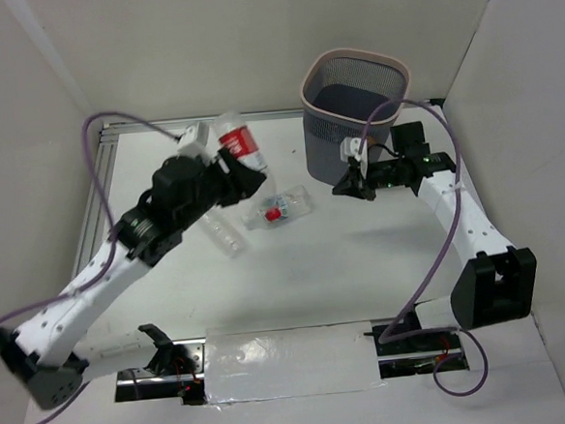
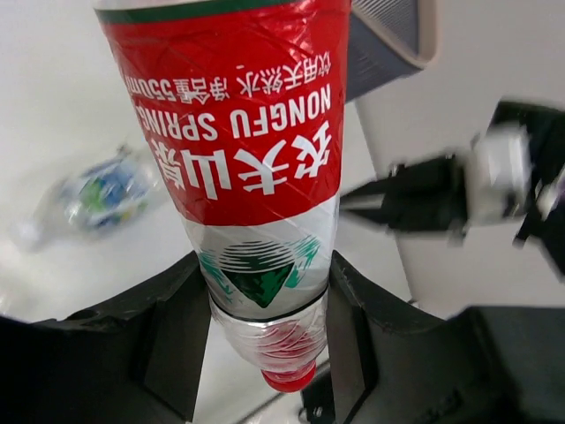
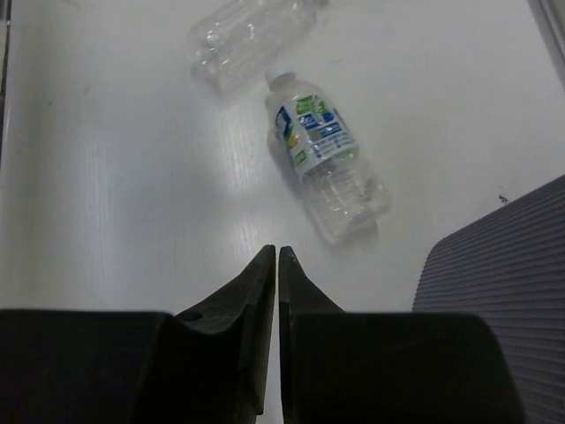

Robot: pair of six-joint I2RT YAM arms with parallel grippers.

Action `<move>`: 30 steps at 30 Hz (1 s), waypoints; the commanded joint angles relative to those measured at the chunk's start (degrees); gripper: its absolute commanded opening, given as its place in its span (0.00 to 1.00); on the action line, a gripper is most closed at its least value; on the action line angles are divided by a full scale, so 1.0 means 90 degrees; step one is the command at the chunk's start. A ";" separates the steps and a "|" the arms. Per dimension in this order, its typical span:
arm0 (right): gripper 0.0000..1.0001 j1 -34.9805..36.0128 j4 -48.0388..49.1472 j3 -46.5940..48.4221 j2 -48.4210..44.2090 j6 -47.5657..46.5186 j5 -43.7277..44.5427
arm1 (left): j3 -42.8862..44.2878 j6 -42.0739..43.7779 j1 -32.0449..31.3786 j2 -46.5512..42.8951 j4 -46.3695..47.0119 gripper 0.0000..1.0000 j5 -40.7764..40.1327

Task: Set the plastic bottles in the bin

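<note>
My left gripper (image 1: 229,172) is shut on a clear bottle with a red label (image 1: 238,143) and holds it above the table, left of the bin; in the left wrist view the bottle (image 2: 247,159) hangs cap down between the fingers (image 2: 177,336). The dark mesh bin (image 1: 353,105) with a pale rim stands at the back right. My right gripper (image 1: 344,190) is shut and empty beside the bin's near wall (image 3: 503,291). A bottle with a green-white and blue label (image 3: 322,163) lies on the table (image 1: 280,210), and an unlabelled clear bottle (image 3: 252,35) lies to its left.
White walls enclose the table on the left, back and right. A metal rail (image 1: 101,186) runs along the left and back edges. Purple cables loop over both arms. A taped white sheet (image 1: 288,362) lies at the near edge between the arm bases.
</note>
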 commanded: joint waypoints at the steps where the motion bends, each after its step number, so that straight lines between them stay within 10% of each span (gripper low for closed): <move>1: 0.16 0.0420 -0.0293 -0.0708 -0.0845 -0.1029 0.0687 | 0.1462 0.1117 0.0221 0.1676 0.2397 0.00 0.0781; 9: 0.56 0.0715 0.0019 -0.2127 -0.1882 -0.1110 0.1628 | 0.5177 0.1083 0.0612 0.4817 0.3550 0.00 0.1937; 17: 0.64 0.0715 -0.0196 -0.2898 -0.2487 -0.1110 0.1511 | 0.6897 0.0893 0.0516 0.6682 0.4540 0.02 0.0670; 25: 0.78 0.0588 0.0000 -0.3016 -0.2771 -0.0915 0.1452 | 0.8129 0.2211 0.0173 0.7954 0.4258 0.44 -0.0699; 30: 0.94 0.0588 0.0457 -0.3202 -0.2714 -0.1041 0.1393 | 0.7866 0.2359 0.0114 0.7885 0.4122 1.00 -0.0700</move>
